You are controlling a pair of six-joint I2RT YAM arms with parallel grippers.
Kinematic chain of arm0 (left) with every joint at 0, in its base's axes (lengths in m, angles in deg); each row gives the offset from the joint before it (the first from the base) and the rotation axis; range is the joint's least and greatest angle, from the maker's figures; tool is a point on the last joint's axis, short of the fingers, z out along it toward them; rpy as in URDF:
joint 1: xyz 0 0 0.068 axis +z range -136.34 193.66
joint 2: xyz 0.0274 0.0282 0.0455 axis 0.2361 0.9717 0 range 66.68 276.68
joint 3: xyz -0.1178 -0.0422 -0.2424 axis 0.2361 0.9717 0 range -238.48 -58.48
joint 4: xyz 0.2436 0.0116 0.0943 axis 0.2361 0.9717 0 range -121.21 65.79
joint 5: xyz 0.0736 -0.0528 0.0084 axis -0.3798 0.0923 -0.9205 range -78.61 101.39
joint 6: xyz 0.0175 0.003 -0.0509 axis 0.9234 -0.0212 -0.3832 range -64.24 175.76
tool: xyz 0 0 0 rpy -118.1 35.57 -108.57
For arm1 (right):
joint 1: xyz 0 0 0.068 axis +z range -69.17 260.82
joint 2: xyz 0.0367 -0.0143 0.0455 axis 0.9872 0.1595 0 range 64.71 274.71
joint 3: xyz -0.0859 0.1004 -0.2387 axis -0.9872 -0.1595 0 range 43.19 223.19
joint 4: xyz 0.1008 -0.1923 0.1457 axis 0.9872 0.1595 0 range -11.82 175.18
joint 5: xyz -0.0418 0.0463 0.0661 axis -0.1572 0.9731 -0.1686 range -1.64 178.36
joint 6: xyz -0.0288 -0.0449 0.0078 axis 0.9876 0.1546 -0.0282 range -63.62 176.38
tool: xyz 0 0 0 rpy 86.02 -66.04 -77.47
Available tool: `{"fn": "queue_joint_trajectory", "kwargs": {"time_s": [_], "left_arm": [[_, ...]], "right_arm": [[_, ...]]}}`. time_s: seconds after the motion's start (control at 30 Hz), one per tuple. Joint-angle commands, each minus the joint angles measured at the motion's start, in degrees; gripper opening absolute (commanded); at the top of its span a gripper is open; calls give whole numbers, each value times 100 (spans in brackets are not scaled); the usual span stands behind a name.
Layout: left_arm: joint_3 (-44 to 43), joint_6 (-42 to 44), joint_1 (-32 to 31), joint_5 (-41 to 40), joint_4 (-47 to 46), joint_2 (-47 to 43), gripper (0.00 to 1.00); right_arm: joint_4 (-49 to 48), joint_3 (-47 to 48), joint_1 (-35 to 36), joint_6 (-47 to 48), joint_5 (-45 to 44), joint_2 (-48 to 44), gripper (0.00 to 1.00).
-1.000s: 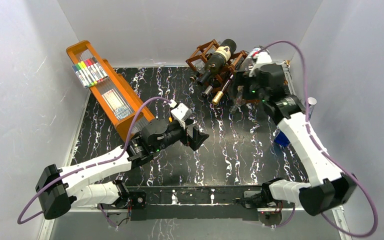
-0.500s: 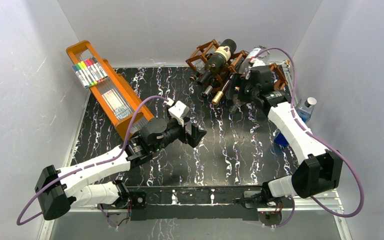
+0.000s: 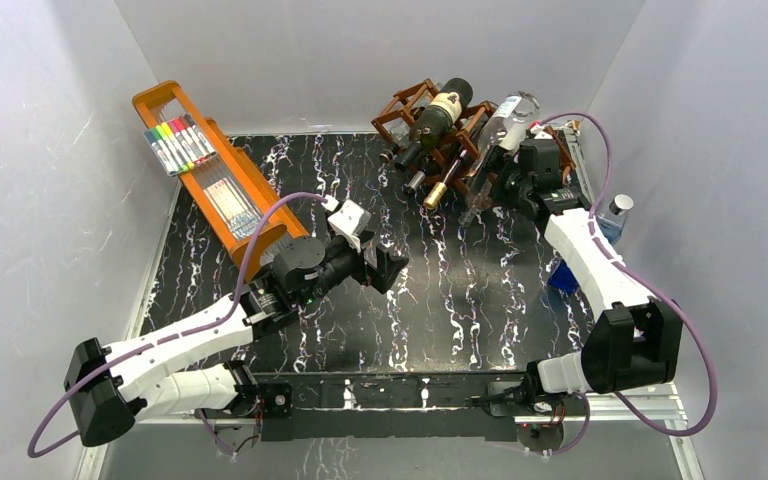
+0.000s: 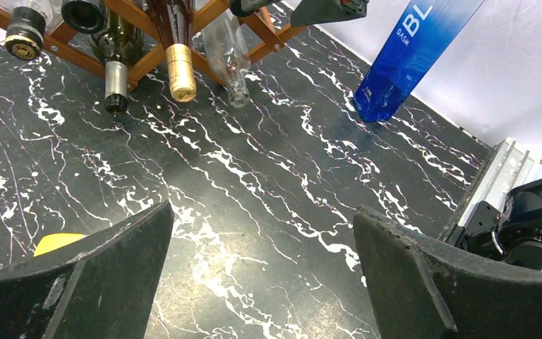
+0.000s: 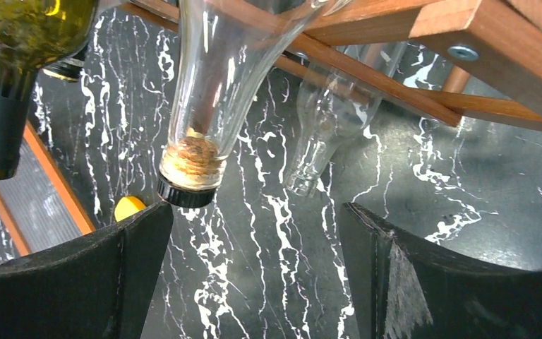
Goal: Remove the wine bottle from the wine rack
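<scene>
The reddish-brown wine rack [image 3: 405, 108] stands at the table's back edge and holds several bottles: a dark one with a cream label [image 3: 438, 112], a clear one [image 3: 505, 115] and a gold-capped one [image 3: 438, 193]. My right gripper [image 3: 485, 190] is open at the rack's right front. In the right wrist view the gripper [image 5: 254, 275] is empty. A clear bottle's corked neck [image 5: 196, 141] hangs just above its left finger [image 5: 77, 282], over the rack's slats [image 5: 480, 35]. My left gripper [image 3: 390, 268] is open and empty over the table's middle, and it faces the rack [image 4: 145, 62].
An orange tray [image 3: 250, 215] with coloured markers [image 3: 178, 145] leans at the back left. A blue bottle [image 4: 409, 49] leans at the right wall, and its top is clear and capped. A small yellow object [image 5: 128, 207] lies on the table.
My right arm has swung its gripper lower over the rack's right side, which uncovers the clear bottle on top. My left gripper has drawn back slightly to the left.
</scene>
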Motion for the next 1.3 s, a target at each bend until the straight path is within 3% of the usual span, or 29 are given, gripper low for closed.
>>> {"fn": "queue_joint_trajectory", "kwargs": {"time_s": [0.0,0.17,0.37,0.53,0.8,0.9,1.27], "left_arm": [[57,90,27,-62,5,-258,98],[-17,197,33,15,115,-274,98],[6,239,35,81,-36,-201,98],[-30,192,31,132,-11,-231,98],[54,212,33,38,108,-486,98],[74,212,33,35,113,-552,98],[66,201,33,40,208,-657,98]], "right_arm": [[-696,21,-15,-274,211,-35,98],[-820,248,-23,-154,59,-182,98],[-282,677,-24,-1090,-604,264,97],[-596,682,-26,-1518,-683,403,83],[-936,671,-6,-1732,-431,821,81],[-1294,551,15,-1762,-328,863,72],[-2056,293,126,-2210,-551,1151,69]]}}
